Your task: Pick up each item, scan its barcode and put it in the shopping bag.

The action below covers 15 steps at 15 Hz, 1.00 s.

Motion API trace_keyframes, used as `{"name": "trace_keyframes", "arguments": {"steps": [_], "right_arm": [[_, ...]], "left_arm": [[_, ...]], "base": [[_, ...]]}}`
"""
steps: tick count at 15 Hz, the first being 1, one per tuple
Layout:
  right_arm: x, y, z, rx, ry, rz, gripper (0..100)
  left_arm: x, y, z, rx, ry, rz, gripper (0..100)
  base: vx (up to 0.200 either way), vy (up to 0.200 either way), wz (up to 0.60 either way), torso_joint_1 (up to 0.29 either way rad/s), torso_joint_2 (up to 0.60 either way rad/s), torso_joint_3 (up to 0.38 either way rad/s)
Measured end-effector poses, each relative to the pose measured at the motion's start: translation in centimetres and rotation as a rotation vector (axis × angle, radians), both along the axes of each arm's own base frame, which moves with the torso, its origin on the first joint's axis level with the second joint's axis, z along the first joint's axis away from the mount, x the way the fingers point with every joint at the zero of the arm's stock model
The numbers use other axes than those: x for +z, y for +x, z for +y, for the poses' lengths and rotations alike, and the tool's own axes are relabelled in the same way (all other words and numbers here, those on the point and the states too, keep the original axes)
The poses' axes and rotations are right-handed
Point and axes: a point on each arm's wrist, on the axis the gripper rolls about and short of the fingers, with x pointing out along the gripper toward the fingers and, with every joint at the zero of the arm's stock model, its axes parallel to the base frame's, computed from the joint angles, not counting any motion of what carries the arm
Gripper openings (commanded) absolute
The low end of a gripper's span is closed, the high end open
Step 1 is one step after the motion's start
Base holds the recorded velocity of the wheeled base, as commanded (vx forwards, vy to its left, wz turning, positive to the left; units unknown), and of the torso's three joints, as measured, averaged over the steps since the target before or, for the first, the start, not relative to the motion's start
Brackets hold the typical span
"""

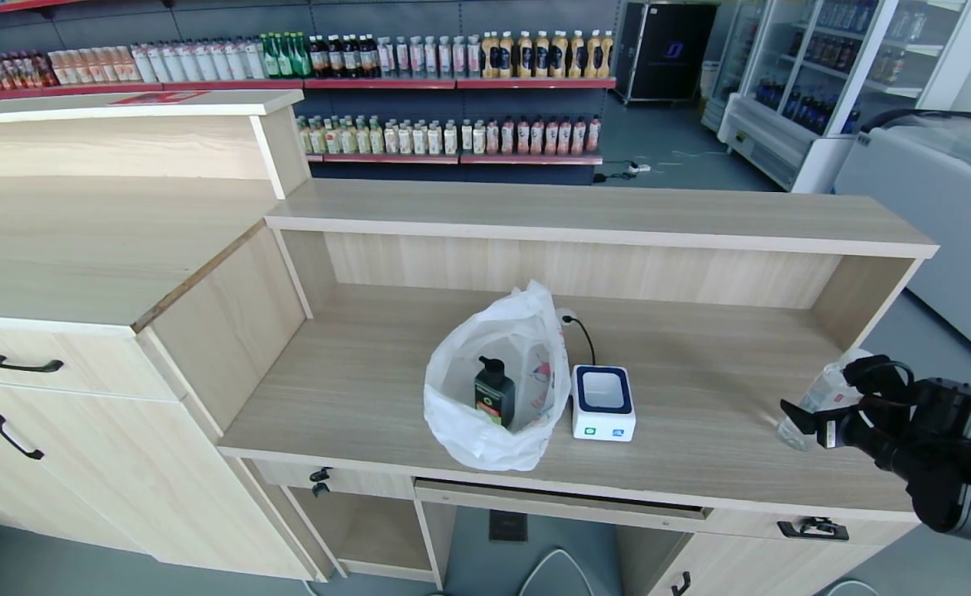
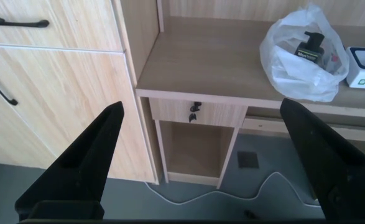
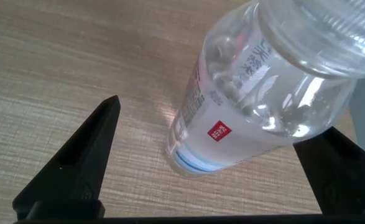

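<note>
A white plastic shopping bag stands open in the middle of the counter, with a black pump bottle inside it. Just right of the bag sits the white and blue barcode scanner. A clear water bottle stands near the counter's right end. My right gripper is open around it; in the right wrist view the bottle sits between the spread fingers without touching them. My left gripper hangs open and holds nothing, low and left of the counter, with the bag farther off.
The counter has a raised back shelf and side walls. A taller cabinet with drawers stands to the left. The scanner's cable runs behind the bag. Shelves of drinks and fridges fill the room behind.
</note>
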Motion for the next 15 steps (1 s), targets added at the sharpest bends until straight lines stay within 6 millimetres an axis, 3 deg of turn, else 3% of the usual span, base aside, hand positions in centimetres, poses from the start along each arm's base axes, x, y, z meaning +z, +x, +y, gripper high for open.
{"name": "trace_keyframes", "arguments": {"steps": [12, 13, 15], "right_arm": [[-0.7, 2.0, 0.7, 0.022, 0.045, -0.025, 100], [-0.6, 2.1, 0.7, 0.022, 0.052, -0.031, 0], [-0.4, 2.4, 0.7, 0.023, 0.048, -0.044, 0]], "left_arm": [[0.0, 0.0, 0.0, 0.000, 0.000, 0.000, 100], [0.0, 0.0, 0.0, 0.000, 0.000, 0.000, 100], [0.0, 0.0, 0.0, 0.000, 0.000, 0.000, 100]], "base": [[0.000, 0.000, 0.00, 0.000, 0.00, 0.000], [0.000, 0.000, 0.00, 0.000, 0.00, 0.000], [0.000, 0.000, 0.00, 0.000, 0.00, 0.000]]}}
